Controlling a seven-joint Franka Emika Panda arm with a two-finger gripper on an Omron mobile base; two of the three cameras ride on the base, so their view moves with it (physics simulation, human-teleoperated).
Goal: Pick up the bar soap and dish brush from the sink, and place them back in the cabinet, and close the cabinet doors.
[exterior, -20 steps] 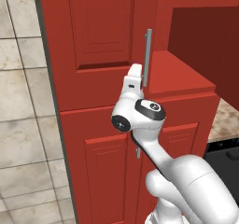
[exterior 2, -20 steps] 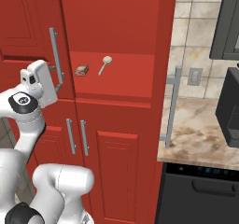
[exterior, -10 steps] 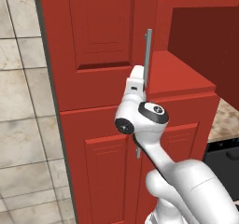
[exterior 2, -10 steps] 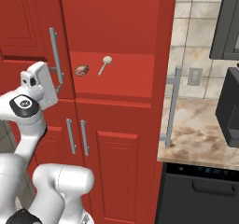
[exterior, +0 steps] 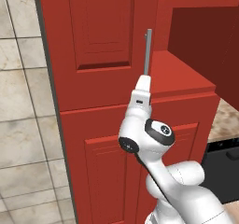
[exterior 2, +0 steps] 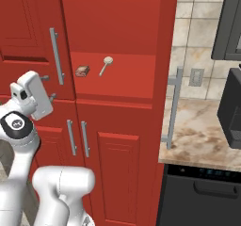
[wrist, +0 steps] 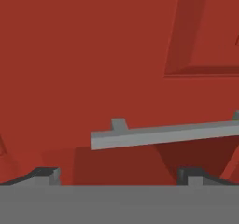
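Silver door handle [wrist: 163,134] just ahead of spread fingers [wrist: 44,174].

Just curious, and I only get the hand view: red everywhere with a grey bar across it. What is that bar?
Observer: The left cabinet door's upright handle. The gripper sits at its lower end, jaws open.
Operator: Are the soap and brush inside?
Observer: Yes, the bar soap and dish brush lie side by side on a shelf.
Operator: And the other door?
Observer: Its handle juts out beside the counter, so it is open.
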